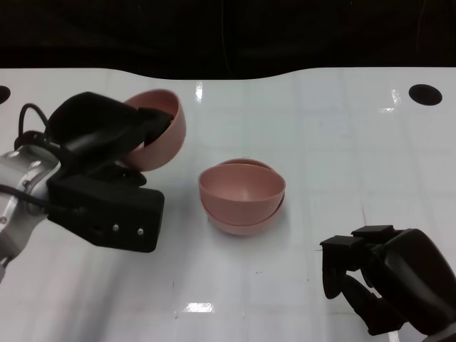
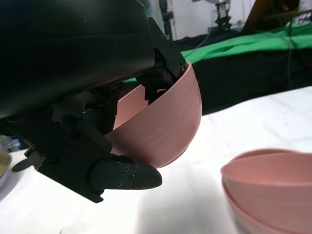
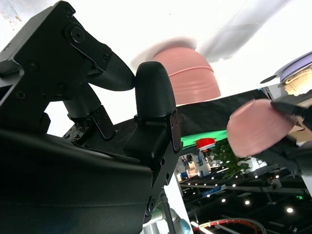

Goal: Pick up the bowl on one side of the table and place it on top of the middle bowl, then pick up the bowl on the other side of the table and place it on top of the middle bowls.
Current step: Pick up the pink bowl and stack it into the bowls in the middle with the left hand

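You have the pink bowl (image 1: 162, 128) in the left hand (image 1: 107, 174), lifted off the white table (image 1: 342, 142) and tipped steeply on its side over the table's left part, nearer the far edge than the near one. In the left wrist view the bowl (image 2: 163, 122) is clamped at its rim: black fingers (image 2: 161, 73) reach inside the wall and another finger (image 2: 124, 176) lies under the outside. Its mouth faces back toward your wrist.

Near the middle of the table sits the stack of two pink bowls (image 1: 242, 196), one nested in the other, the upper one slightly askew. The held bowl is apart from the stack, to its left and farther back.

Your right hand (image 1: 385, 274) hangs near the near right corner of the table, holding nothing. Its fingers are curled downward with gaps between them; from the right wrist view, which is upside down and crowded by the hand's own fingers (image 3: 153, 92), it can look loosely open, but it is closed.

A dark round hole (image 1: 425, 93) marks the table's far right corner.
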Controlling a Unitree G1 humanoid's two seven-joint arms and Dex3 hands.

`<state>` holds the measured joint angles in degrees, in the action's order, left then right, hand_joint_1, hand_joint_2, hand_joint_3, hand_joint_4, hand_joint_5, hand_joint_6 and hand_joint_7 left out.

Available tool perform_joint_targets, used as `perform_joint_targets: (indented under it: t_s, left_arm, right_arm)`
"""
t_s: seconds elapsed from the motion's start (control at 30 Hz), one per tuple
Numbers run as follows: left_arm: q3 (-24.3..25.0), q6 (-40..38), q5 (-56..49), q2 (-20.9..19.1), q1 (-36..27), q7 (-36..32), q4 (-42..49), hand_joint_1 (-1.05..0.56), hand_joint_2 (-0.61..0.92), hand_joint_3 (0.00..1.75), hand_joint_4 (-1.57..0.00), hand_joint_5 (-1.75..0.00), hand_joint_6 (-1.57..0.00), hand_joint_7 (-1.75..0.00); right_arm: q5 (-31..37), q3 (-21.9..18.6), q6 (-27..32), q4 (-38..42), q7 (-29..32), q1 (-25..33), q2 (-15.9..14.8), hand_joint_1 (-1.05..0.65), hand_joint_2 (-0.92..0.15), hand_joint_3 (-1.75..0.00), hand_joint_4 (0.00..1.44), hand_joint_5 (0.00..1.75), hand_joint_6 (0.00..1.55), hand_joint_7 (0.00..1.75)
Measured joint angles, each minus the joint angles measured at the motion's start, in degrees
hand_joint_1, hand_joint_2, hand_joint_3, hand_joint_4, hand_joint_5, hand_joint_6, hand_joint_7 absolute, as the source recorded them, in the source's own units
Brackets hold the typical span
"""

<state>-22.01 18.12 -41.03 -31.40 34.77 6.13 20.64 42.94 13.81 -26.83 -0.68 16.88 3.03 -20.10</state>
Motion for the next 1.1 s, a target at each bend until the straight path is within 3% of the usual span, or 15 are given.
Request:
perform_joint_targets:
  t_s: [0.23,0.3,0.4,0.93,1.1]
  left_arm:
    - [-0.17,0.0,0.07,2.17,1.79,2.46,-1.3,-0.22,0.74,0.53,-0.87,-1.75,-0.66,-1.75]
    - [-0.28,0.57,0.6,2.82,2.41,3.18,-1.24,-0.2,0.63,0.72,-0.88,-1.75,-0.68,-1.75]
    - [-0.41,2.17,1.25,3.74,3.65,3.89,-0.92,-0.21,0.6,0.79,-0.88,-1.75,-0.69,-1.75]
    - [-2.97,6.91,3.21,7.94,7.04,8.9,2.28,-0.19,0.54,0.88,-0.88,-1.75,-0.7,-1.75]
    - [-3.43,8.04,3.21,8.93,8.07,9.16,4.15,-0.21,0.57,0.79,-0.87,-1.75,-0.7,-1.67]
  right_arm:
    - [0.1,0.06,0.03,0.0,0.0,0.0,0.02,-0.09,-0.16,-1.53,0.97,1.75,0.86,1.53]
    - [0.09,0.07,0.03,0.0,0.0,0.0,0.02,-0.09,-0.16,-1.53,0.97,1.75,0.86,1.53]
    - [0.09,0.1,0.04,0.0,0.0,0.0,0.08,-0.09,-0.16,-1.53,0.96,1.75,0.86,1.54]
    - [0.26,0.3,0.19,-0.01,0.0,0.04,0.79,-0.09,-0.17,-1.52,0.97,1.75,0.85,1.56]
    - [0.27,0.31,0.22,-0.01,0.0,0.04,0.99,-0.09,-0.17,-1.52,0.97,1.75,0.85,1.56]
